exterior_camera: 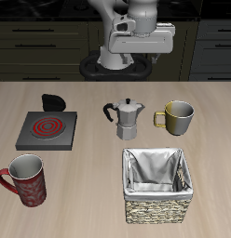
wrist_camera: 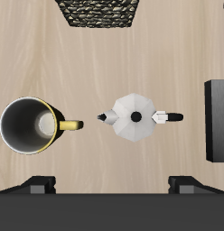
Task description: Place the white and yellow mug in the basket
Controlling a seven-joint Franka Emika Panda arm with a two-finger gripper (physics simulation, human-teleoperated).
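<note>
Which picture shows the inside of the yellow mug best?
The wrist view: it looks straight down into the white and yellow mug, showing its pale inside and handle. The exterior view shows the mug from the side, with only its rim opening.

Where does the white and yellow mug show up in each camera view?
Exterior view: white and yellow mug stands behind the basket, beside the moka pot.
Wrist view: mug seen from above, handle toward the moka pot.
Shared landmark: the moka pot.

Hand (exterior_camera: 136, 58) high above the table, fingers (wrist_camera: 38, 185) spread apart.
</note>
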